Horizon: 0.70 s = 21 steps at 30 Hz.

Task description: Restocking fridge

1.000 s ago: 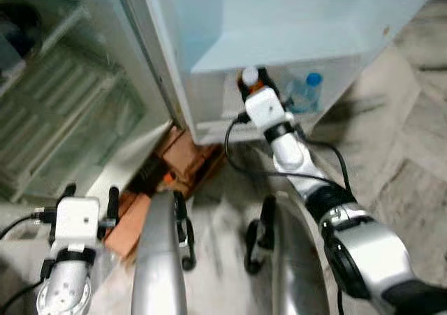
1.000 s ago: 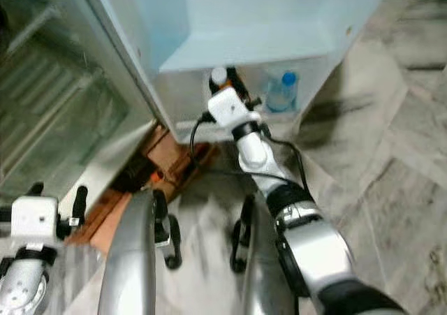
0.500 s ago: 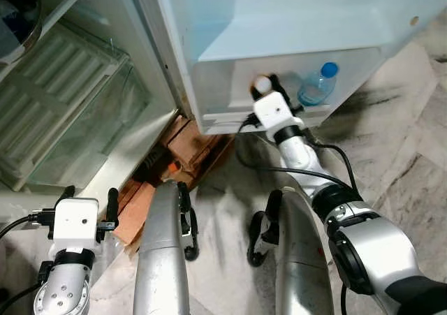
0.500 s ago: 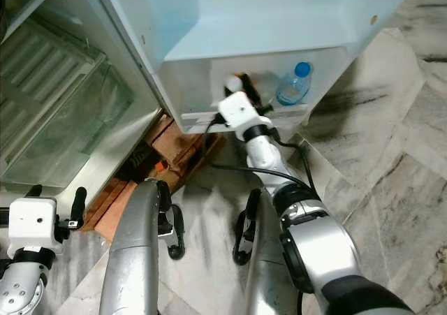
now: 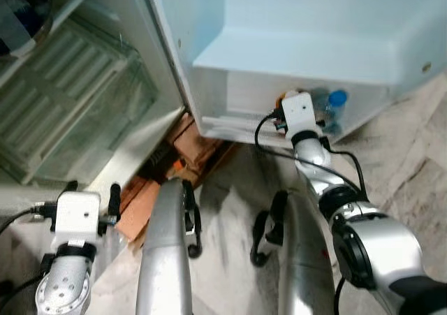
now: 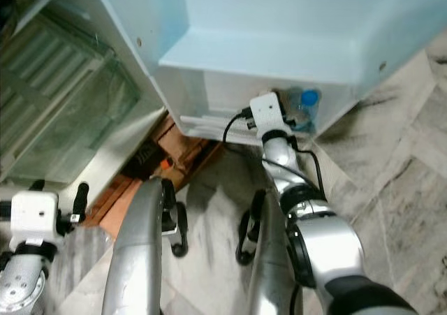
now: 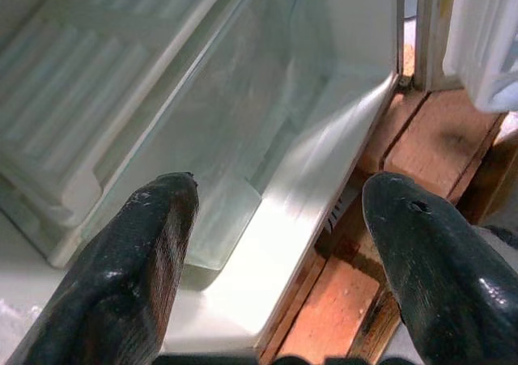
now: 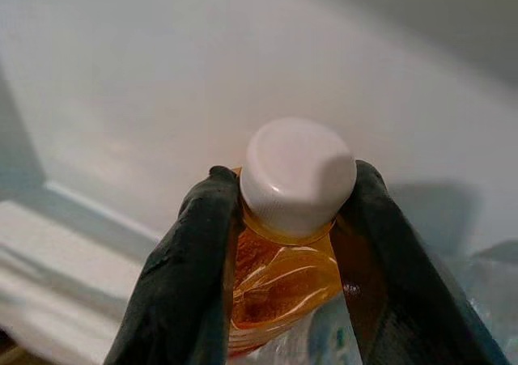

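Right hand: I am pinching the neck of a small clear plastic bottle of orange drink with a white screw cap [image 8: 285, 244], my right hand [image 8: 287, 244] reaching into the lowest bin of the open white fridge door [image 5: 237, 105]; the two black fingers [image 8: 190, 268] are pressed against either side, just under the cap.
Opening: I am keeping the fingers only as far apart as the bottle's neck, no wider.
Where the bottle is: I am holding it upright inside the door bin, just beside a clear plastic water bottle with a blue cap [image 5: 334, 105]; whether its base is touching the bin floor I cannot tell.
Left hand: I am carrying my left hand [image 7: 275, 219] low and idle in front of the fridge's clear crisper drawer [image 7: 235, 130], its fingers spread wide and gripping nothing.
Risk, dropping: I am judging that letting go before the base is seated could let the orange bottle tip against the blue-capped one, or fall over in the bin.
Risk, slipping: I am gripping a narrow, smooth neck, so the bottle could twist or slide between my fingers if I am moving it sideways.
Risk, collision: I am working close to the bin's front rail and the neighbouring bottle, so pulling back carelessly could knock either one.
Risk, cable: I am trailing a black cable [image 5: 279, 158] near the door's lower edge, where it could snag.
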Tool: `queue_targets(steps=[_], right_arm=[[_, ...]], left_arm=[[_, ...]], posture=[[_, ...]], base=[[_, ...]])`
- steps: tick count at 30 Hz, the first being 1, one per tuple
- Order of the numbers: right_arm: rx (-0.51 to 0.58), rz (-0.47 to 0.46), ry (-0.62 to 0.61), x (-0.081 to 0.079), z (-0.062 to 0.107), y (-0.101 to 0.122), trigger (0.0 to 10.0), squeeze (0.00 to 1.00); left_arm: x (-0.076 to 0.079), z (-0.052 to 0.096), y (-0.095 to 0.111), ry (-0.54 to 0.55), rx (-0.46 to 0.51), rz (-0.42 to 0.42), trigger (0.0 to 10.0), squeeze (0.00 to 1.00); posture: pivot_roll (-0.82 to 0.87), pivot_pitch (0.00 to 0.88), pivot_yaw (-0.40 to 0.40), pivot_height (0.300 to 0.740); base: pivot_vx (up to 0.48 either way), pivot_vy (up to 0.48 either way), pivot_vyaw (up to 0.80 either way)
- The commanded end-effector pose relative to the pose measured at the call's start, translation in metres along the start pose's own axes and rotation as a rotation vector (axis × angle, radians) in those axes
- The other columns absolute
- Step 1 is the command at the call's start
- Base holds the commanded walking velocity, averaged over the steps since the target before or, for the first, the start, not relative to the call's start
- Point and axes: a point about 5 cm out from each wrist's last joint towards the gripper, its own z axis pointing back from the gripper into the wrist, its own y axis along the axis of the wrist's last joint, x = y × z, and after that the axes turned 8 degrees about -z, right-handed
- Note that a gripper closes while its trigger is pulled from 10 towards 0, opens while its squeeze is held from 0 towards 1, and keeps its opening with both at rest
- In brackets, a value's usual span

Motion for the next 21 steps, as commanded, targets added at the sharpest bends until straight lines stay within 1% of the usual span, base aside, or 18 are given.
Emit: queue_targets(steps=[1,3,5,6,7,8,9,13,18,19,21], right_arm=[[-0.127,-0.011,-0.095,0.021,0.009,-0.026,10.0,0.0],[-0.133,-0.021,-0.104,0.022,0.009,-0.027,10.0,0.0],[-0.161,-0.055,-0.139,0.027,0.01,-0.03,10.0,0.0],[-0.167,-0.074,-0.152,0.03,0.011,-0.031,10.0,0.23],[-0.167,-0.074,-0.152,0.03,0.011,-0.031,10.0,0.23],[-0.167,-0.08,-0.161,0.031,0.011,-0.031,10.0,0.65],[-0.167,-0.088,-0.164,0.031,0.011,-0.031,10.0,1.0],[-0.156,-0.096,-0.187,0.033,0.006,-0.024,10.0,1.0],[-0.076,-0.096,-0.181,0.033,-0.007,0.001,10.0,1.0],[-0.052,-0.105,-0.175,0.032,-0.011,0.01,10.0,1.0],[-0.046,-0.111,-0.171,0.032,-0.013,0.014,10.0,1.0]], left_arm=[[0.0,0.004,-0.012,-0.013,-0.056,-0.016,10.0,0.0],[0.0,0.003,-0.012,-0.013,-0.056,-0.017,10.0,0.0],[0.0,0.0,-0.012,-0.012,-0.051,-0.02,10.0,0.0],[0.0,-0.001,-0.011,-0.011,-0.047,-0.022,10.0,0.0],[0.0,-0.001,-0.011,-0.011,-0.047,-0.022,10.0,0.0],[0.0,-0.002,-0.011,-0.011,-0.045,-0.024,10.0,0.0],[0.0,-0.003,-0.011,-0.011,-0.044,-0.024,10.0,0.0],[0.0,-0.007,-0.011,-0.017,-0.036,-0.024,10.0,0.0],[0.003,-0.017,-0.011,-0.03,-0.023,-0.024,10.0,0.0],[0.005,-0.02,-0.011,-0.041,-0.014,-0.024,10.0,0.0],[0.006,-0.022,-0.01,-0.045,-0.01,-0.024,10.0,0.0]], posture=[[0.3,0.429,0.051,0.596],[0.3,0.424,0.051,0.596],[0.3,0.416,0.053,0.596],[0.3,0.412,0.054,0.596],[0.3,0.412,0.054,0.596],[0.3,0.411,0.054,0.596],[0.3,0.408,0.055,0.596],[0.29,0.395,0.058,0.596],[0.27,0.372,0.058,0.596],[0.26,0.363,0.056,0.596],[0.26,0.354,0.054,0.596]], base=[[0.0,0.0,0.0],[0.0,0.0,0.0],[0.0,0.0,0.0],[0.0,0.0,0.0],[0.0,0.0,0.0],[0.0,0.0,0.0],[0.0,0.0,0.0],[0.0,0.0,0.0],[0.0,0.0,0.0],[0.0,0.0,0.0],[0.0,0.0,0.0]])
